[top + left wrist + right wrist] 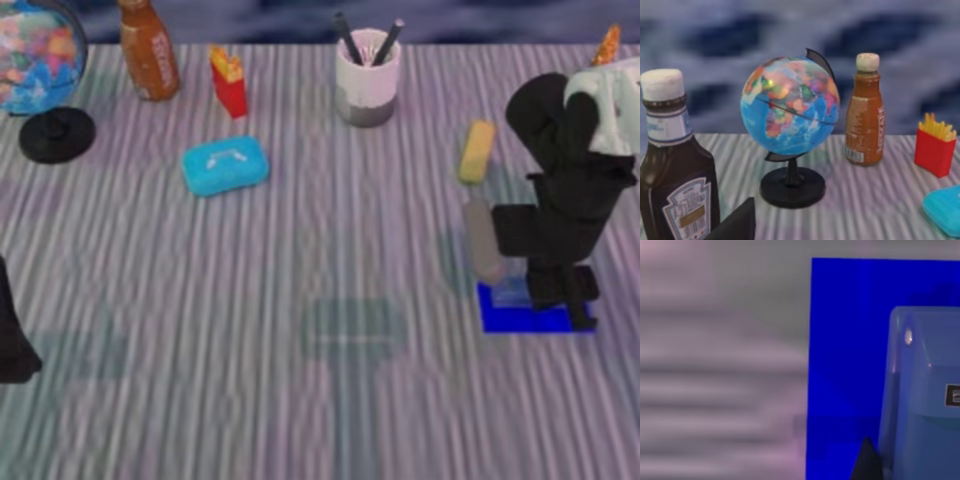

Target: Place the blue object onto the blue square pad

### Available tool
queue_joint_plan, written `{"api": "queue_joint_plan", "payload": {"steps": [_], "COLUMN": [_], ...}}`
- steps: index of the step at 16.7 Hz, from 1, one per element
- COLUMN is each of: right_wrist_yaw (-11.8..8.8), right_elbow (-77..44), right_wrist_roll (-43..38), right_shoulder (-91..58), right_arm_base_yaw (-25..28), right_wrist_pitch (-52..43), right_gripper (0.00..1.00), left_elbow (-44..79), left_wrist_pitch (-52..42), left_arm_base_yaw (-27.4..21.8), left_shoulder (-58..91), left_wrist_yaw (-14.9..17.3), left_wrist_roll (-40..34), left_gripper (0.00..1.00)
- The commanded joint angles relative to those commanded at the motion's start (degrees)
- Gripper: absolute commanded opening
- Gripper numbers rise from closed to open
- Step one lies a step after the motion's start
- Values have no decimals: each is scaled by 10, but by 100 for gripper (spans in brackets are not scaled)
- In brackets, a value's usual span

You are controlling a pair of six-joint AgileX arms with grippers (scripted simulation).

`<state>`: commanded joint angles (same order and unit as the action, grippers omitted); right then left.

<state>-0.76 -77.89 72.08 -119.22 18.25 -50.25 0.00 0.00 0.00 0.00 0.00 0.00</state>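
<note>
Blue object (922, 395), one, over one blue square pad (500, 315); right claw (560, 295) state unclear.

Along the far edge of the table (300, 400) we are seeing a globe (35, 60) on a black stand at the left, a brown sauce bottle (148, 48) beside it, then a red carton of fries (229, 82). A cyan rounded block (225, 166) is lying just in front of the fries. Farther right, a cup holding pens (367, 78) is standing, and a yellow bar (477, 151) is lying near it. A dark labelled bottle (675, 190) is showing close in the left wrist view.
</note>
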Motion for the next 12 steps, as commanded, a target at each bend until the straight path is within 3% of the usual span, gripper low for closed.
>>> {"api": "queue_joint_plan", "payload": {"steps": [11, 12], "right_wrist_yaw": [0, 0], "right_elbow": [0, 0], "right_wrist_roll": [0, 0], "right_shoulder": [0, 0], "right_arm_base_yaw": [0, 0], "right_wrist_pitch": [0, 0], "right_gripper": [98, 100], "left_elbow": [0, 0], "left_wrist_pitch": [0, 0], "left_arm_base_yaw": [0, 0], "left_shoulder": [0, 0], "left_wrist_yaw": [0, 0], "left_wrist_roll": [0, 0], "left_gripper": [100, 100]}}
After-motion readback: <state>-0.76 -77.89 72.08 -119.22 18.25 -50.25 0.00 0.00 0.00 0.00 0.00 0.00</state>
